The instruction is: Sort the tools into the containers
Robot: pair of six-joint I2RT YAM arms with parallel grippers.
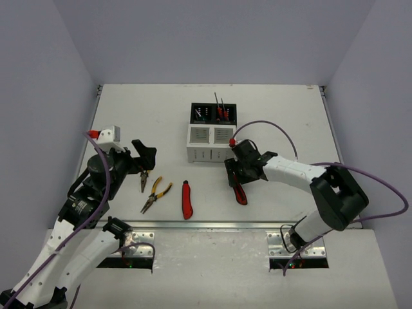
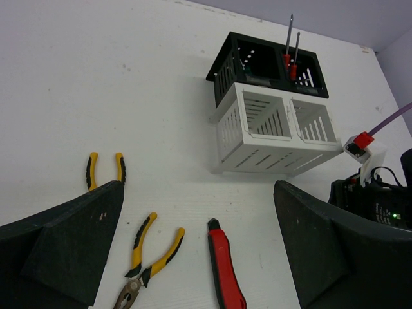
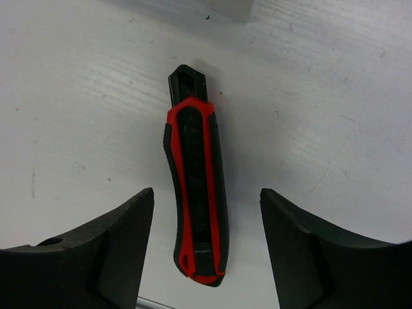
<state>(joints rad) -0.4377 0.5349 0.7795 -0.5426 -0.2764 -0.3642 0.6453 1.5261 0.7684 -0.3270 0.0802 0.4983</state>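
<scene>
The right gripper is hovering, jaws spread, astride the red-and-black utility knife, apparently to pinch its sides, while the left gripper is hanging spread near the yellow-handled pliers.

This is a robotics lab test cell rather than a home or a shop. A bare white worktop is boxed in by plain pale walls that rise from its far, left and right edges. A left arm and a right arm stand on metal plates at the near edge, and purple cables loop in the open. A few hand tools and two small boxes sit around the middle of the worktop.
</scene>
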